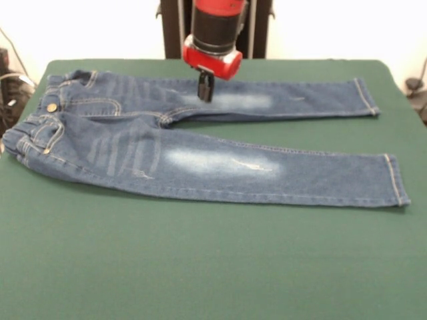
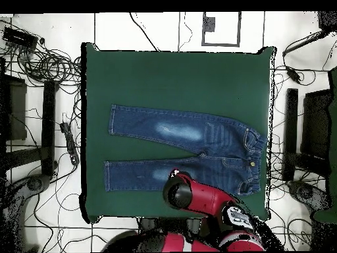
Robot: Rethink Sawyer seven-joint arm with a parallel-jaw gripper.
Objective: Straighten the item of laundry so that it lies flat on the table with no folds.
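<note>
The blue denim jeans (image 1: 200,163) lie spread on the dark green table (image 1: 200,267), waistband at the left and both legs running right, slightly apart. They look flat, with small creases near the crotch. My gripper (image 1: 205,90) hangs from the red wrist over the far leg's faded thigh patch, its black fingers together, holding nothing; I cannot tell whether it touches the denim. In the overhead view the jeans (image 2: 191,132) lie with the waistband at the right on the table (image 2: 171,79). There the red arm (image 2: 191,196) covers the gripper and part of the lower leg.
The robot's black pedestal (image 1: 213,27) stands behind the table's far edge. Cables and dark equipment (image 1: 10,87) sit off the table's left side. In the overhead view, cables (image 2: 52,66) and stands (image 2: 293,132) surround the table on the floor.
</note>
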